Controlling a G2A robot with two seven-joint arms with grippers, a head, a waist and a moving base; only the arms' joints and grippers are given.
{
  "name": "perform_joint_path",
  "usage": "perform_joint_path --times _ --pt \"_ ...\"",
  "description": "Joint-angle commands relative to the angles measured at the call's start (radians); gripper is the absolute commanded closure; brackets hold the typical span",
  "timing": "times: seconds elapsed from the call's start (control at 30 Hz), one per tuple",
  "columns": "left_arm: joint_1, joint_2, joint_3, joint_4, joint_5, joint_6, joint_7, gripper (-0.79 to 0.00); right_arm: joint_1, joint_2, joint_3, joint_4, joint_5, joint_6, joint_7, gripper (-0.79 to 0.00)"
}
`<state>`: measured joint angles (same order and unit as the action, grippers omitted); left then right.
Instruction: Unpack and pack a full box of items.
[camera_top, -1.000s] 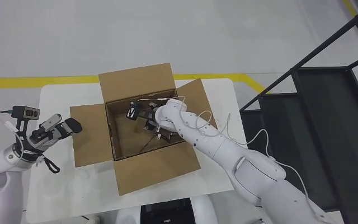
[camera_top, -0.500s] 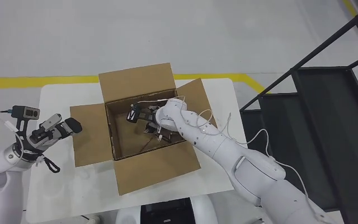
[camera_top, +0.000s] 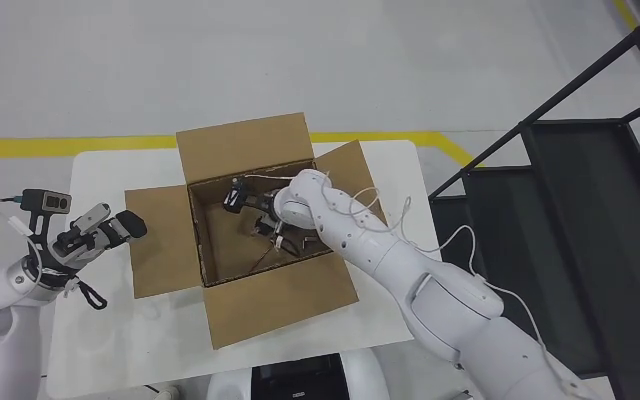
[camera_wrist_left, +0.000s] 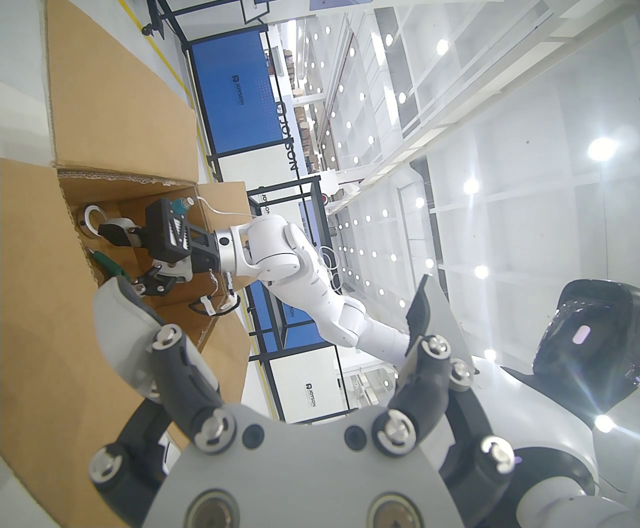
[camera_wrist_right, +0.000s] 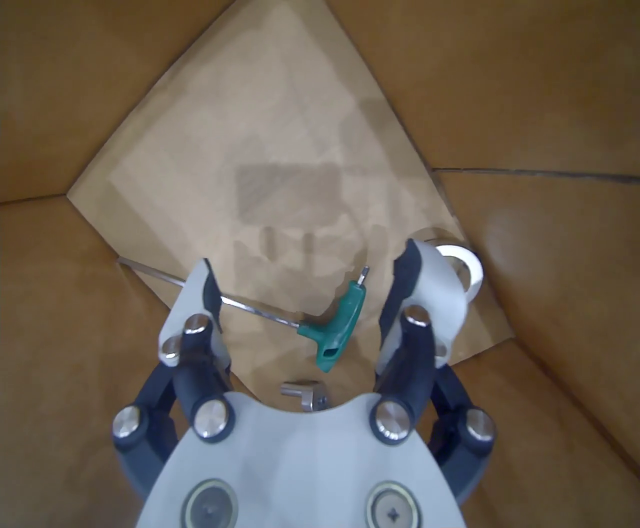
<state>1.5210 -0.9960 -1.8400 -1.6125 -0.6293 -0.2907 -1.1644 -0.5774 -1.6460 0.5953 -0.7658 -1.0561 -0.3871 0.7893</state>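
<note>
White table (camera_top: 110, 170), open cardboard box (camera_top: 245, 150) at centre: my right gripper (camera_wrist_right: 307, 257) spread inside over green hex key (camera_wrist_right: 335, 325); my left gripper (camera_top: 113, 220) spread at left edge.

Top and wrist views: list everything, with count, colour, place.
cardboard box: one, brown, flaps open, on the table.
hex key: one, green T-handle, on the box floor.
ring: one, silvery, box floor, near the hex key.
small metal part: one, silver, box floor.
table: one, white, under the box.
floor line: one, yellow, behind the table.
left gripper: one, grey, jaws open, over the table left of the box.
right gripper: one, grey, jaws open, inside the box above the hex key.
</note>
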Motion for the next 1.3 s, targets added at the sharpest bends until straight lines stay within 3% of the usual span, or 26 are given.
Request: perform_joint_path --times 0.0,0.07,0.2,0.27,0.53,0.63,0.83,1.1,1.27 --pt "0.0 0.0 0.0 0.0 0.0 0.0 0.0 -0.785 0.004 -0.007 0.0 0.015 0.001 0.03 -0.016 -0.52" --pt "0.0 0.0 0.0 0.0 0.0 0.0 0.0 -0.785 0.009 -0.014 -0.001 0.031 -0.002 0.059 -0.021 -0.511" --pt "0.0 0.0 0.0 0.0 0.0 0.0 0.0 -0.785 0.018 -0.027 -0.003 0.055 -0.009 0.121 -0.019 -0.6" --pt "0.0 0.0 0.0 0.0 0.0 0.0 0.0 -0.785 0.021 -0.033 -0.003 0.067 -0.007 0.14 -0.016 -0.606" --pt "0.0 0.0 0.0 0.0 0.0 0.0 0.0 -0.785 0.037 -0.056 -0.007 0.122 -0.003 0.163 -0.004 -0.542" --pt "0.0 0.0 0.0 0.0 0.0 0.0 0.0 -0.785 0.042 -0.065 -0.012 0.144 -0.01 0.178 -0.01 -0.446" --pt "0.0 0.0 0.0 0.0 0.0 0.0 0.0 -0.785 0.04 -0.084 -0.032 0.167 -0.054 0.232 -0.061 -0.366" --pt "0.0 0.0 0.0 0.0 0.0 0.0 0.0 -0.785 0.026 -0.092 -0.063 0.153 -0.172 0.303 -0.077 -0.376" --pt "0.0 0.0 0.0 0.0 0.0 0.0 0.0 -0.785 0.029 -0.087 -0.07 0.13 -0.222 0.26 0.008 -0.413"
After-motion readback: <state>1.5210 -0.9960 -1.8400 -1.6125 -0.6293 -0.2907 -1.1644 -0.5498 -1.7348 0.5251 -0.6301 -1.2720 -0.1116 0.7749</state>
